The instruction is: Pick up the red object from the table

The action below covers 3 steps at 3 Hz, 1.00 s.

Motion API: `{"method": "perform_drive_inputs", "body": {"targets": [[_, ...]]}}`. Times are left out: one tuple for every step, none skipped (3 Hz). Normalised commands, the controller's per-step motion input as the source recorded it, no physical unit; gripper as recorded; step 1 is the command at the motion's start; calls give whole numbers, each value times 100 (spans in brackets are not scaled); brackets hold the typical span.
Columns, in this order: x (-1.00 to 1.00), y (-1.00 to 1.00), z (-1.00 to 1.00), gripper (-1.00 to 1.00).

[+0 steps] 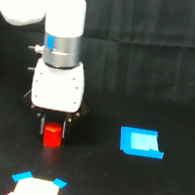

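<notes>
We see the small bright red-orange stubby block [52, 135] standing on the broad matte black table [123, 185], toward the exterior view's left and nearer the front edge than the back, with its upper part between the two dark fingers of the white xArm gripper [54, 125], which comes down on it from above. The fingers stand close on both sides of the block, but we cannot tell if they really press on it. Well apart, toward the exterior view's right, lies a flat bright blue rectangle [141, 142], and at the front edge we see a pale shape with blue corners [37, 186].
</notes>
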Motion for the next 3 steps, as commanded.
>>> {"method": "perform_drive_inputs", "body": {"targets": [[77,39,100,-100],[81,5,100,-29],[-53,-100,100,-1]]}}
